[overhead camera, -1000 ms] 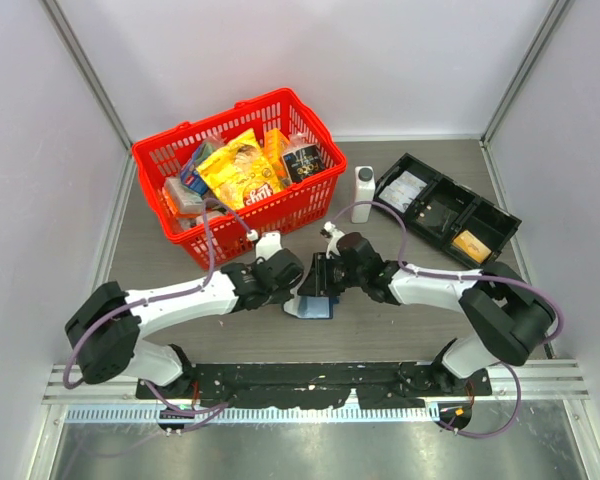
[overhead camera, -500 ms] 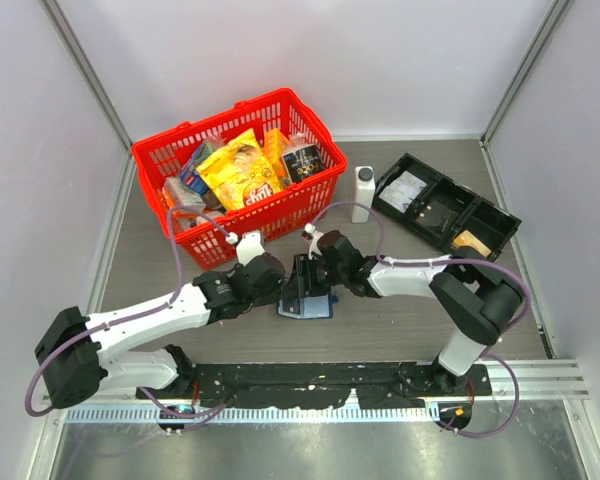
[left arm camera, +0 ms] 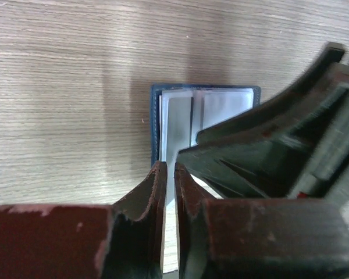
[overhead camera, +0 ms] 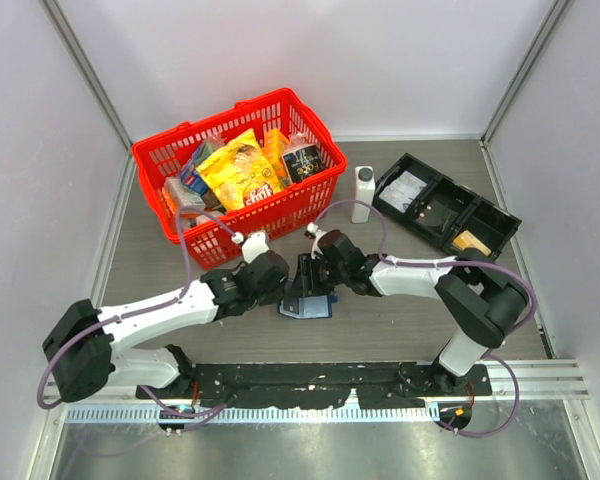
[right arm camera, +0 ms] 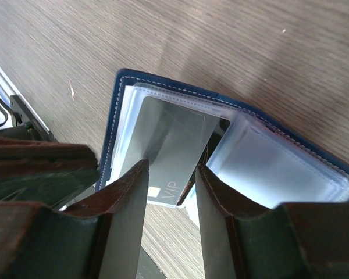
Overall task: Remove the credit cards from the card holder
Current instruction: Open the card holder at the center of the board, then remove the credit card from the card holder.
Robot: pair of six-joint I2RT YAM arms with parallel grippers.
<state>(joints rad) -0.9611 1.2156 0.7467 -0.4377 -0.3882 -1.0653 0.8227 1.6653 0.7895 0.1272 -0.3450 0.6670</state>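
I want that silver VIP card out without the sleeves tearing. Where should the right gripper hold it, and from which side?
Probably by the silver VIP card's exposed end, where the print sits, approaching from that open sleeve mouth. The rest lies inside the card holder's clear sleeves. The right gripper already straddles that end, jaws apart.

A red shopping basket (overhead camera: 242,170) stands at rear left of the wooden table (overhead camera: 400,325), holding snack packets including a yellow bag (overhead camera: 238,170). A white bottle (overhead camera: 363,194) stands upright just right of it. A black compartment tray (overhead camera: 445,210) lies rear right, holding white packets.
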